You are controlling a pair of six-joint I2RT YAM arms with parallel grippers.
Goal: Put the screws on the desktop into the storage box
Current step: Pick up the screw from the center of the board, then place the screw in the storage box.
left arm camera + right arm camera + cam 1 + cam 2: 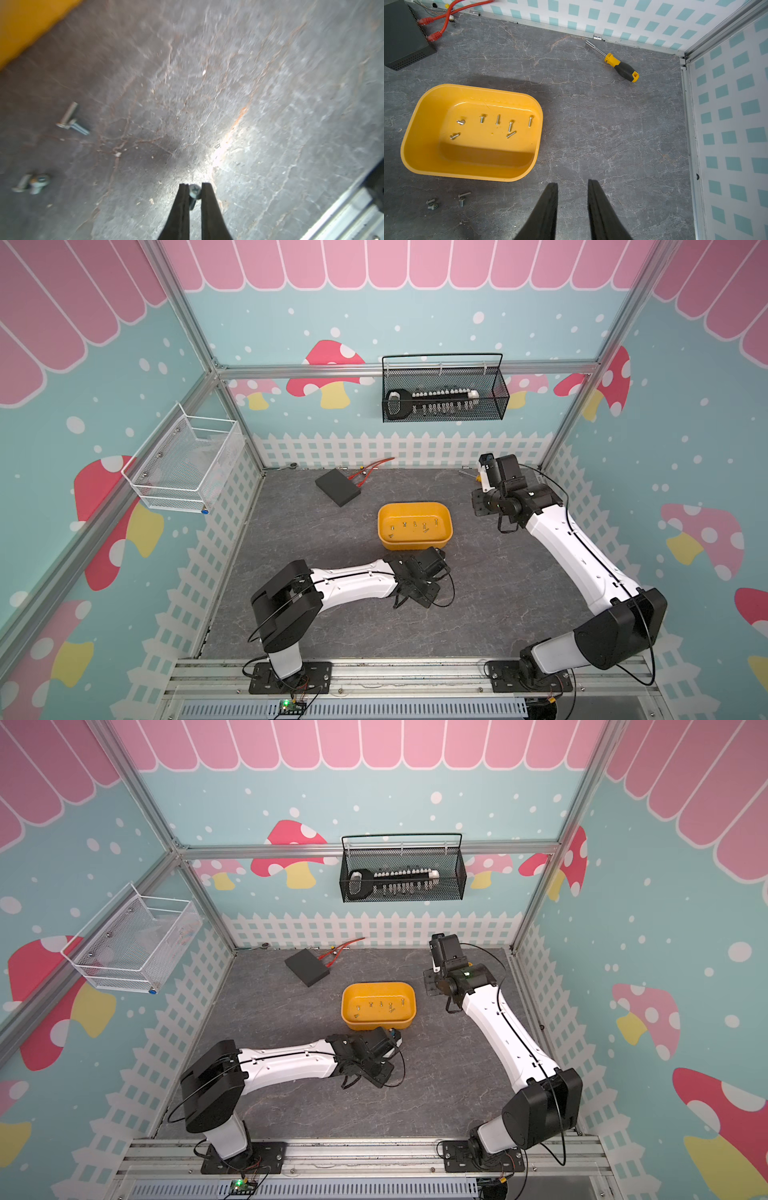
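Observation:
My left gripper (194, 187) is shut on one small silver screw (195, 191), pinched by its head between the black fingertips just above the desktop (249, 104). Two pairs of loose screws (71, 122) (34, 184) lie on the desktop near the yellow storage box (25, 27). In the right wrist view the same pairs (464, 196) (432, 204) lie just outside the storage box (467, 173). Several screws (497, 120) rest inside it. My right gripper (572, 184) hangs open and empty over bare desktop beside the box. Both top views show the box (415, 505) (378, 986) mid-table.
A yellow-and-black screwdriver (620, 66) lies near the back right corner. A black box (337, 487) with red cables (374, 468) sits at the back. A black mesh basket (442, 393) and a white one (187, 464) hang on the walls.

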